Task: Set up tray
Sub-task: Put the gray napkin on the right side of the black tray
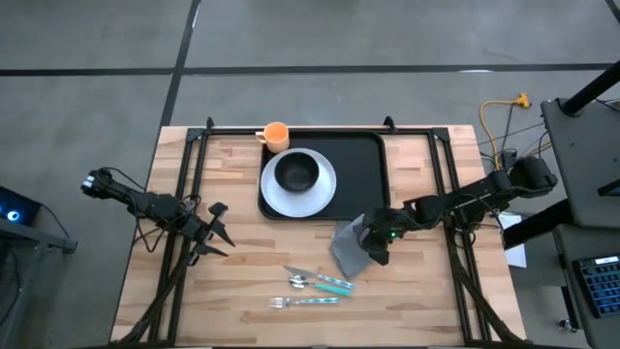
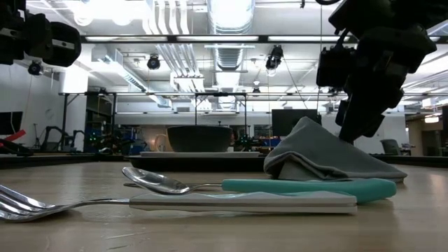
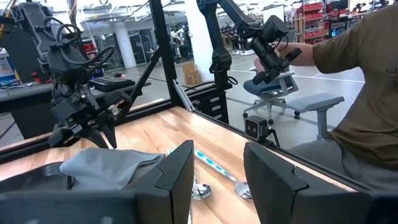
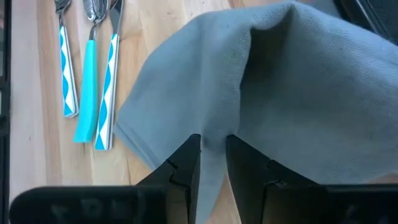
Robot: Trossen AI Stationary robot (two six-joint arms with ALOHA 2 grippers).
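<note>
The black tray (image 1: 363, 174) lies at the table's far middle, with a white plate (image 1: 325, 197) and a dark bowl (image 1: 297, 172) on it. An orange cup (image 1: 276, 134) stands at the tray's far left corner. Just in front of the tray's near right corner a grey napkin (image 1: 347, 247) lies bunched on the wood, rising to a peak (image 2: 306, 124). My right gripper (image 1: 374, 249) is part open at it. My left gripper (image 1: 221, 236) stands open at the table's left, fingers level, with nothing between them (image 3: 219, 180). My right gripper has its two parted fingers at a raised fold of the napkin (image 4: 213, 127). The fingers (image 4: 186, 165) slant down at it from the table's right side. The cloth stands up in a tent, and its lower edges (image 2: 336, 175) rest on the table.
A fork (image 1: 305, 301), a spoon (image 1: 320, 284) and a knife (image 1: 312, 274) with teal and white handles lie on the wood in front of the napkin. A person sits beyond the table's near edge (image 3: 367, 93). Bare wood lies between the cutlery and my left gripper.
</note>
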